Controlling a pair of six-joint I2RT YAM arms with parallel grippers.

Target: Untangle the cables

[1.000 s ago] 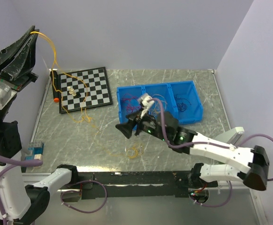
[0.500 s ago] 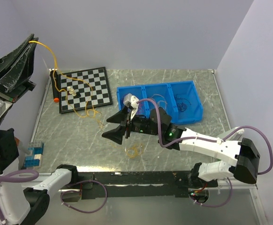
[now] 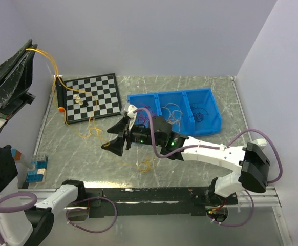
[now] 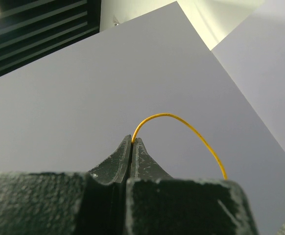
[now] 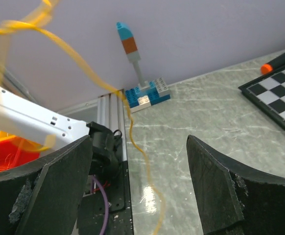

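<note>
My left gripper is raised high at the far left, shut on the end of a thin yellow cable. In the left wrist view the cable arcs out of the closed tips of that gripper. It hangs down over the chessboard, trails across the table and ends in a curl. My right gripper is open well above the table's middle. In the right wrist view the yellow strand runs between its spread fingers, touching neither, with the gripper wide. Red and purple cables lie in the blue bin.
A blue three-compartment bin stands at the back right. A chessboard with small pieces lies at the back left, an orange ball at its edge. A toy of blue blocks stands at the near left, also in the right wrist view.
My right arm has swung left, away from the blue bin, to straddle the yellow cable, staying open. The left gripper holds the cable slack and has shifted slightly.
</note>
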